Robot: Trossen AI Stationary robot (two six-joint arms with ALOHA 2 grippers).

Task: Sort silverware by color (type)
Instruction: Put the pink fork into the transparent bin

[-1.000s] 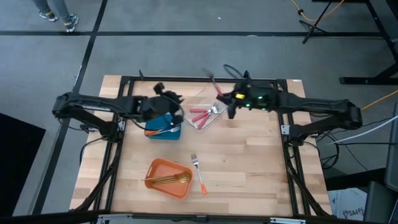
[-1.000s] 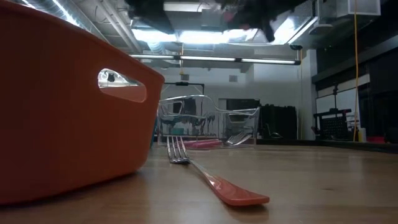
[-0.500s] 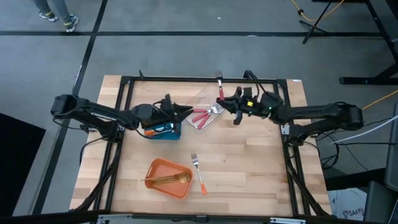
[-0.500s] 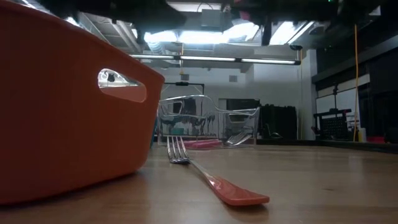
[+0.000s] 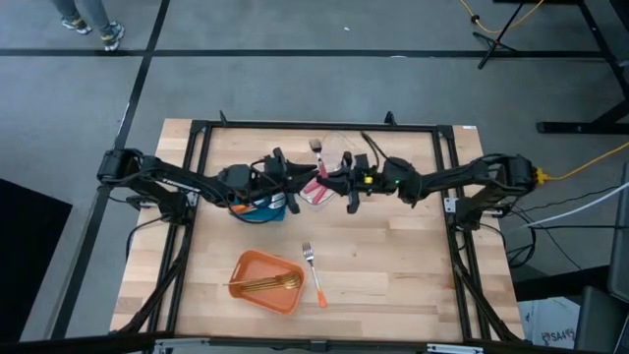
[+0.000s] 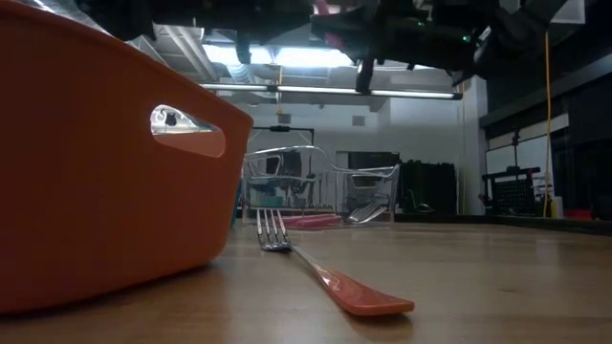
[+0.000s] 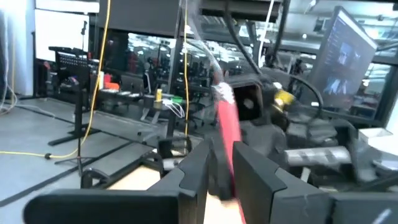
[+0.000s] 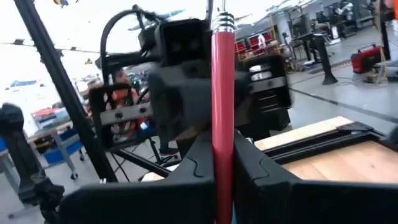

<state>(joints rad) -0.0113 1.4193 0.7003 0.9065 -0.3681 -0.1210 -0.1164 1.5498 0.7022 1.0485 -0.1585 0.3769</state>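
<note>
Your right gripper (image 8: 224, 180) has its jaws clamped on a red-handled fork (image 8: 222, 106), held upright above the clear container (image 5: 319, 189). Your left gripper (image 7: 221, 177) faces it, jaws narrow around the same fork. On the desk (image 5: 393, 256), an orange-handled fork (image 5: 314, 275) lies at 3 o'clock of the orange container (image 5: 265, 282), which holds gold forks (image 5: 267, 284).

A red-handled fork (image 8: 222, 112) stood upright, pinched between both tools above the clear container (image 5: 316, 193). An orange-handled fork (image 5: 314, 274) lay flat beside the orange container (image 5: 246, 266), gold forks (image 5: 267, 284) inside.
</note>
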